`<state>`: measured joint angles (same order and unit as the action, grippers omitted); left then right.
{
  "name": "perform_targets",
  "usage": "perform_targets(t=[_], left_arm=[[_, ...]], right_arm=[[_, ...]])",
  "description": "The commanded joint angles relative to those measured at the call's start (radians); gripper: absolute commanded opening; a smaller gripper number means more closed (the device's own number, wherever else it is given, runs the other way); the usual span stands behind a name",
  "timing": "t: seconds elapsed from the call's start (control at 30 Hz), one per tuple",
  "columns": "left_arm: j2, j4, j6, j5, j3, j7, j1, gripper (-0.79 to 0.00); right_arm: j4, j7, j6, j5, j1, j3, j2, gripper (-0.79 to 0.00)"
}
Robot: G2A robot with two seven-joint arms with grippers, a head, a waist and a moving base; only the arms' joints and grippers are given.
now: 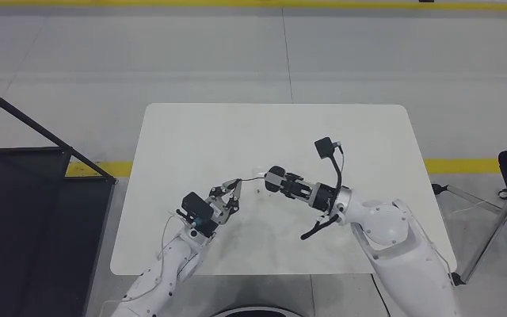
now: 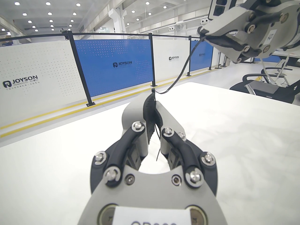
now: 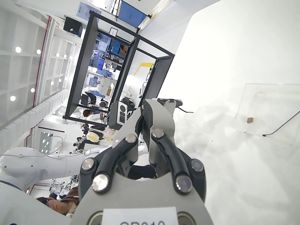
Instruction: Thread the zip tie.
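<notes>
bridging left end effector (image 2: 153, 98) and right end effector (image 2: 204, 34), zip tie (image 2: 185, 68) sits clenched in both.

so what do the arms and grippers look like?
Glossy white shells on left arm and right arm. The left gripper and right gripper: grey metal bodies, black linkage bars with silver pins, black ribbed pads, white label. Black wrist cameras, thin cables.

And we're in a big robotics test hall, folks, no home kitchen here! Rows of round ceiling lights (image 2: 48, 3) sit high overhead, and blue and white perforated barrier panels (image 2: 112, 66) fence off the bay. A yellow floor line (image 1: 467, 166) runs past the white table (image 1: 238, 143). Off to the side stand a black-framed enclosure (image 3: 79, 64) and an office chair (image 2: 246, 79).
</notes>
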<state>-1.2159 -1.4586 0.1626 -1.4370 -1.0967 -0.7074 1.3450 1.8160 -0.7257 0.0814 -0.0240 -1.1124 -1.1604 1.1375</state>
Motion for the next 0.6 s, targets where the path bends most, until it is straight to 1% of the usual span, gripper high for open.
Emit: perform_targets(t=[0.0, 0.2, 0.57], left_arm=[[-0.001, 0.000, 0.001, -0.003, 0.000, 0.001, 0.000, -0.785], [-0.004, -0.001, 0.003, -0.007, 0.000, 0.002, 0.002, -0.785], [-0.012, -0.004, -0.005, 0.024, -0.011, -0.026, 0.003, -0.785]], right_arm=[[0.000, 0.006, 0.010, -0.008, -0.004, -0.003, 0.000, -0.785], [0.002, 0.008, 0.032, -0.015, -0.016, -0.011, -0.001, -0.785], [0.000, 0.000, 0.014, -0.005, -0.011, -0.015, -0.002, -0.785]])
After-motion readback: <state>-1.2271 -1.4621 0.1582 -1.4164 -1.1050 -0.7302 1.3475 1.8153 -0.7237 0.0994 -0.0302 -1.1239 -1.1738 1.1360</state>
